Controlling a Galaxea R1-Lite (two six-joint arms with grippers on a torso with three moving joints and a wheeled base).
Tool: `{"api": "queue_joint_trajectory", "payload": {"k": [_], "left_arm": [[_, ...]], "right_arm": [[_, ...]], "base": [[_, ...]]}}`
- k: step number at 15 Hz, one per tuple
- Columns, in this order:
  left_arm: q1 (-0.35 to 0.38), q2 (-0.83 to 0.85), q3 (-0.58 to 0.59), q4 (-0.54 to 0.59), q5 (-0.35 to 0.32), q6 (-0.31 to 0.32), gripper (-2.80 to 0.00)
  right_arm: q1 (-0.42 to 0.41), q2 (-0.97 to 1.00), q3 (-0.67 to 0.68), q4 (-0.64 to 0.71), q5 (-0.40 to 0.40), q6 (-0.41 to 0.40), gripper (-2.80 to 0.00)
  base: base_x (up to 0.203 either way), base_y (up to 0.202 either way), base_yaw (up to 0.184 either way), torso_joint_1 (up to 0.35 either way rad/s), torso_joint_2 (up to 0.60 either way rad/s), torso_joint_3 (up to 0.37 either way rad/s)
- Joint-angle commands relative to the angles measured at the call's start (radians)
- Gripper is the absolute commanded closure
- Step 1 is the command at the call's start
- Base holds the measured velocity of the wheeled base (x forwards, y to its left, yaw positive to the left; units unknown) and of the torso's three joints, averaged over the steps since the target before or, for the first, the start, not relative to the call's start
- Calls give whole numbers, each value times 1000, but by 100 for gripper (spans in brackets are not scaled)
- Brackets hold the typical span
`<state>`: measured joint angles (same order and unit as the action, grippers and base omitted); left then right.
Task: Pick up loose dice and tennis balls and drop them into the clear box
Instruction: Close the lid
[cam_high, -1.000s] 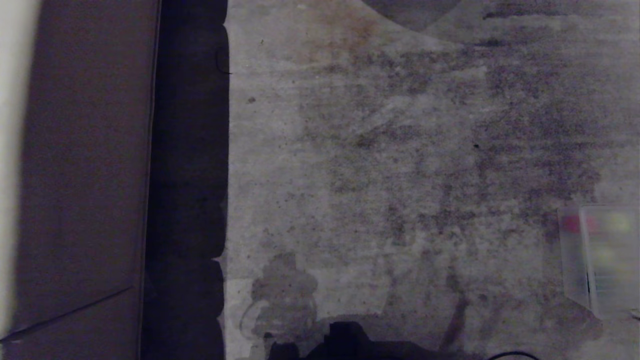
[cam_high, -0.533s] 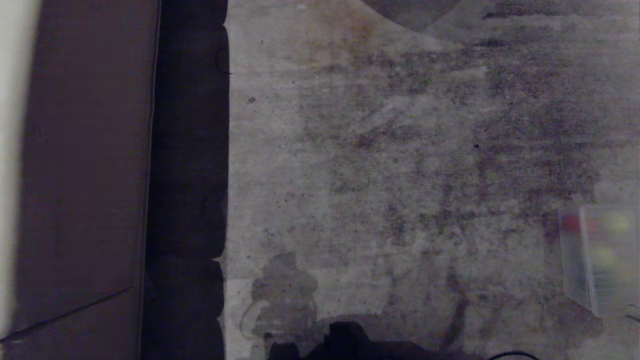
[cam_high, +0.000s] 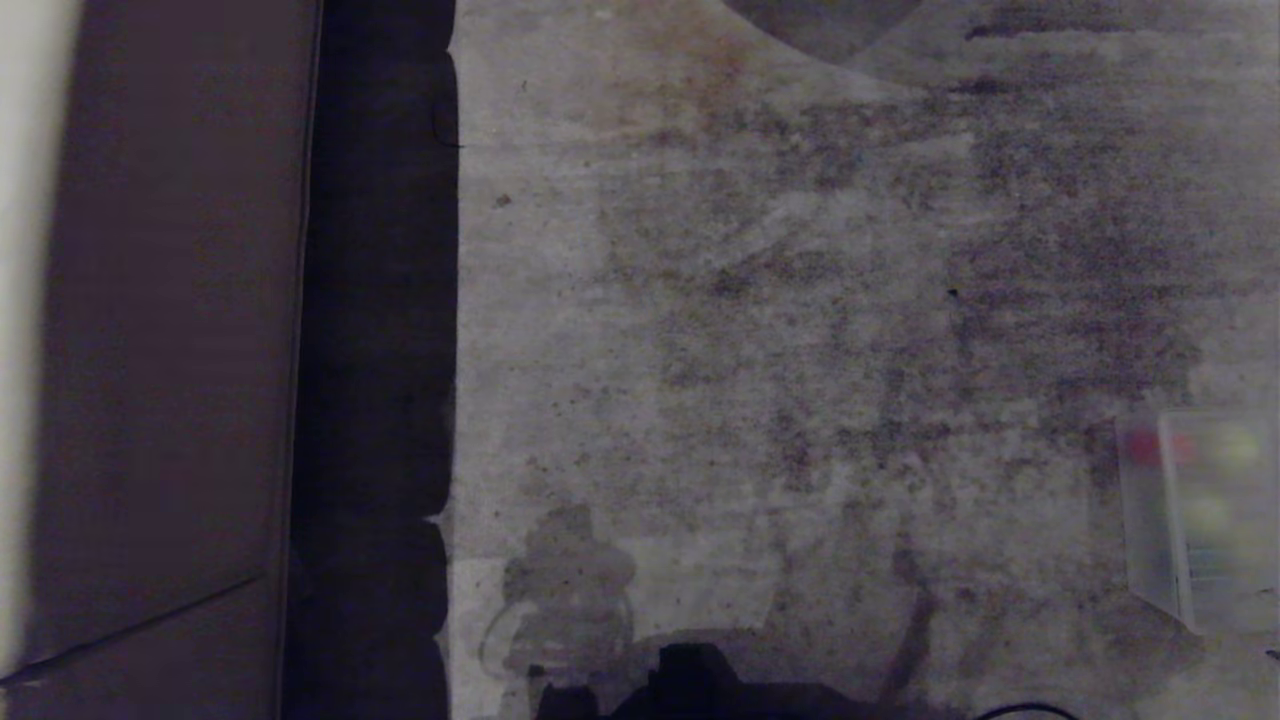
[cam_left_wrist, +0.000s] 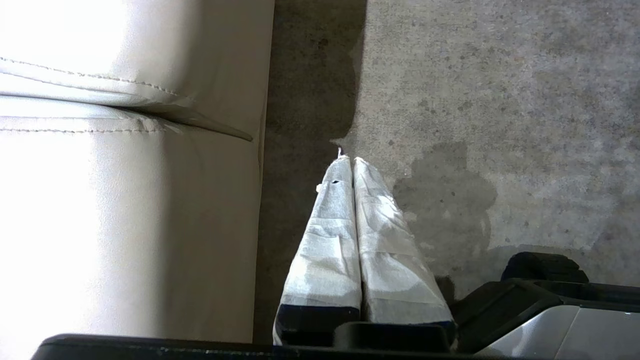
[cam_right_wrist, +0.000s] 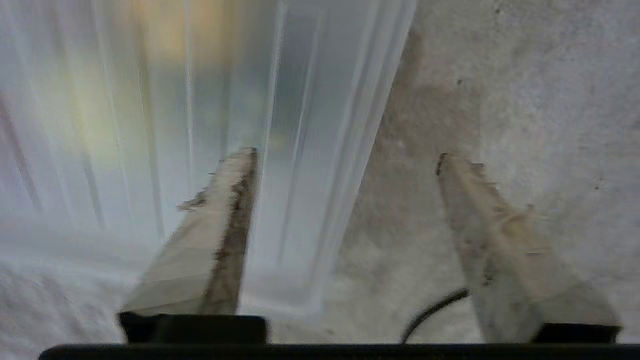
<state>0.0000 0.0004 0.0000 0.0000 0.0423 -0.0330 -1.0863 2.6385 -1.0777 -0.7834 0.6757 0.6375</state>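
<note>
Right gripper (cam_right_wrist: 345, 156) appears only in the right wrist view: its two taped fingers (cam_right_wrist: 220, 235) stand wide apart and nothing is between them. One finger lies over the edge of the clear box (cam_right_wrist: 320, 125), which is blurred here; the other finger is beside the box, over the bare concrete floor (cam_right_wrist: 540, 90). A yellowish glow shows through the plastic, but what it is cannot be told. A thin black cable (cam_right_wrist: 435, 307) crosses the floor near the base of the outer finger.

Left gripper (cam_left_wrist: 352, 159) appears only in the left wrist view. Its white wrapped fingers are pressed together, tip to tip, with nothing held. It hangs over the floor just beside a pale leather sofa (cam_left_wrist: 125, 200), and a dark part of the robot base (cam_left_wrist: 525, 300) is near its root.

Neither gripper is in the head view. That view shows the box (cam_high: 1200, 520) at the far right edge, with blurred red, yellow-green and greenish spots inside it, and a dark strip (cam_high: 375, 350) well to the left.
</note>
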Motion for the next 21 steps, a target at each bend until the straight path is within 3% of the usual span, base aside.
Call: {"api": "queue_joint_trajectory", "payload": {"k": [1,5,12,21], "left_arm": [[0,0,2,0,1,-1,0],[0,1,2,0,1,-1,0],[0,1,2,0,1,-1,0],[0,1,2,0,1,-1,0]], "right_arm": [[-27,-61,62,0,7,-69,-280],[-62,-166,173,-5,127,-118,-280],[-45,-190,254,-9,133,-180,-280],[-75,-197,264,-65,131,-182,-280]], "base": [[0,0,0,0,0,0],[0,0,0,0,0,0],[0,0,0,0,0,0],[0,0,0,0,0,0]]}}
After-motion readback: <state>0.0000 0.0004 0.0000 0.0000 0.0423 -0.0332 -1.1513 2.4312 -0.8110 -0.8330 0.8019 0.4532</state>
